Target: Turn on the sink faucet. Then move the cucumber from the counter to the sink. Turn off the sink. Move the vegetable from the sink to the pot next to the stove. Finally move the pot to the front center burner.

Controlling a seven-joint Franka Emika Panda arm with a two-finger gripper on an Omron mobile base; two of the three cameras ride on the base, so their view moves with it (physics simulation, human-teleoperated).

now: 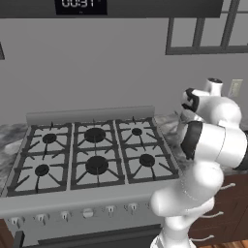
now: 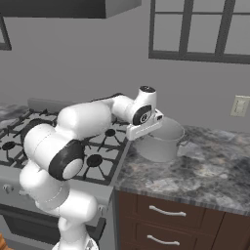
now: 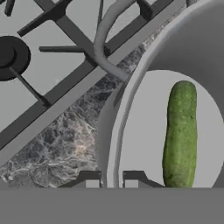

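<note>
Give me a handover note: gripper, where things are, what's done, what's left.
Gripper: shut on the rim of the pot, one finger inside, one outside.
Pot: on the counter right of the stove, not lifted yet.
Cucumber: lying in the pot.
Done: cucumber is in the pot.
Left: carry the pot to the front center burner.

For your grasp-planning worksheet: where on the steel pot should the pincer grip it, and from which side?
Grip the pot by its thin upright rim, coming from above with one finger inside and one outside. The pincer is shut there. The straight wall is too wide to span, and the cucumber lies clear inside.
</note>
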